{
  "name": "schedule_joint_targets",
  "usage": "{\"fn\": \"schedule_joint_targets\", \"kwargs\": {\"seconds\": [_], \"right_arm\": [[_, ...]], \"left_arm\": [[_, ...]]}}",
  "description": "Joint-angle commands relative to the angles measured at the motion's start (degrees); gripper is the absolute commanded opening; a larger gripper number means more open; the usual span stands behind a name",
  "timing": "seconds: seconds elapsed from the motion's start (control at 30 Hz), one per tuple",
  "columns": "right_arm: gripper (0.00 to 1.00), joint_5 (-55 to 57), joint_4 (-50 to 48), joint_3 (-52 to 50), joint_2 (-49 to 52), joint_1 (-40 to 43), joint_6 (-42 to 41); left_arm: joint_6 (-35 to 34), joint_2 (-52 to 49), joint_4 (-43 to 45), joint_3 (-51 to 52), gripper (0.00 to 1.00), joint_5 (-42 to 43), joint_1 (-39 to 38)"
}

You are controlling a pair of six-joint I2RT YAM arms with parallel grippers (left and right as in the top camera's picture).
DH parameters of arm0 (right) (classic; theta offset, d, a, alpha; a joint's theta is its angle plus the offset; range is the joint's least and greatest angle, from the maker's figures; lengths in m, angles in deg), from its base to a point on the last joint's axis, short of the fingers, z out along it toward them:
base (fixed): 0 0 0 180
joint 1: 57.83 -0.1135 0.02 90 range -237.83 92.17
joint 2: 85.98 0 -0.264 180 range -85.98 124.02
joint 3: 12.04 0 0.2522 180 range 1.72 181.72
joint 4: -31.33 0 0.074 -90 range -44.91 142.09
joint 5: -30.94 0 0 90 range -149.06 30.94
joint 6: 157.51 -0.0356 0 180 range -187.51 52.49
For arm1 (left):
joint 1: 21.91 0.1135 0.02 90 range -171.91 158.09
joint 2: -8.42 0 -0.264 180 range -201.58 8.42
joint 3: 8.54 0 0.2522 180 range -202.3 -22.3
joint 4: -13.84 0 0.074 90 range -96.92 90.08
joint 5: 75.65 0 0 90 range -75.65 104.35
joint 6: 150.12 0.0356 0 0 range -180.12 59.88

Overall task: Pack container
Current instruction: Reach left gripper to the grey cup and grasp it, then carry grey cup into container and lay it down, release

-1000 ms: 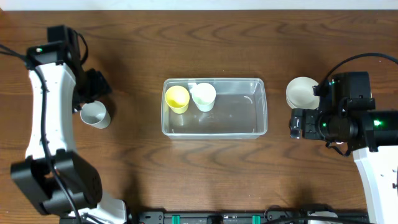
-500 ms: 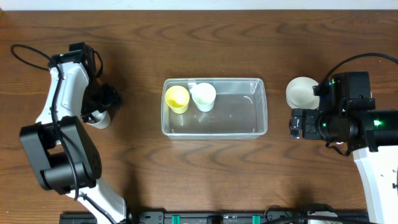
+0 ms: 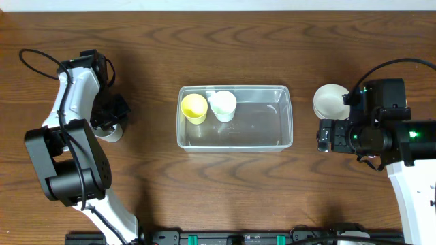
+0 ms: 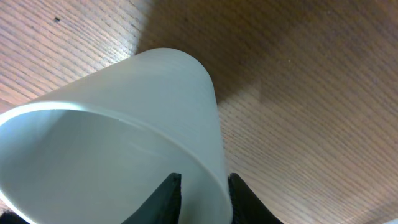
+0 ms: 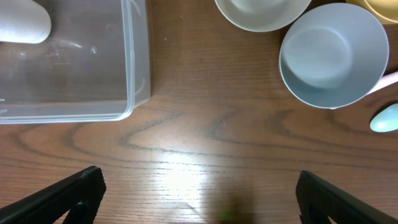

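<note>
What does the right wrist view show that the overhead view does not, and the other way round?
Only the right wrist view: a second, greyish bowl and a pale blue-green object at the frame's right edge, neither visible from above. Only the overhead view: the yellow cup inside the container, and the left gripper at a loose white cup far left. Both: the container's right end, a white bowl beside it, the right gripper and the wooden table.

Clear container [image 3: 236, 127] — upright, open, table centre.
</note>
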Motion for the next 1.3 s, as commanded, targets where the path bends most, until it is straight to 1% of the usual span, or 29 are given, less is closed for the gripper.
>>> {"fn": "schedule_joint_targets", "kwargs": {"seconds": [0.0, 0.13, 0.17, 0.23, 0.27, 0.6, 0.77, 0.9, 1.03, 1.17, 1.27], "right_arm": [[0.99, 0.42, 0.17, 1.01, 0.02, -0.37, -0.81], [0.99, 0.42, 0.15, 1.01, 0.02, -0.37, -0.81], [0.99, 0.42, 0.17, 1.01, 0.02, -0.37, -0.81], [0.99, 0.42, 0.15, 1.01, 0.02, -0.37, -0.81], [0.99, 0.42, 0.17, 1.01, 0.02, -0.37, -0.81], [0.99, 0.42, 0.15, 1.03, 0.02, -0.37, -0.81], [0.99, 0.42, -0.48, 1.03, 0.00, -0.37, -1.01], [0.99, 0.76, -2.12, 1.03, 0.00, -0.37, -3.34], [0.99, 3.04, -2.97, 1.03, 0.00, -0.15, -5.95], [0.99, 2.97, -3.17, 1.03, 0.00, 1.16, -5.97], [0.99, 2.99, -3.08, 1.03, 0.00, 1.81, -5.95]], "left_arm": [[0.15, -0.39, -0.50, 0.11, 0.22, -0.48, 0.15], [0.13, -0.39, -0.76, 0.11, 0.19, -0.48, 0.15], [0.15, -0.39, -0.79, 0.11, 0.14, -0.48, 0.15], [0.15, -0.39, -0.79, 0.11, 0.10, -0.48, 0.15], [0.13, -0.39, -0.79, 0.11, 0.06, -0.48, 0.15], [0.13, -0.28, -0.85, 0.02, 0.06, -0.48, 0.13], [0.13, 1.62, -3.69, -2.36, 0.06, -0.46, -0.76], [0.13, 6.91, -6.10, -5.55, 0.06, -0.46, -4.00], [0.42, 14.43, -7.61, -8.13, 0.06, -0.44, -9.84], [3.06, 21.79, -7.10, -8.57, 0.06, -0.46, -19.23], [5.14, 24.30, -7.17, -8.57, 0.06, -0.44, -26.43]]}}
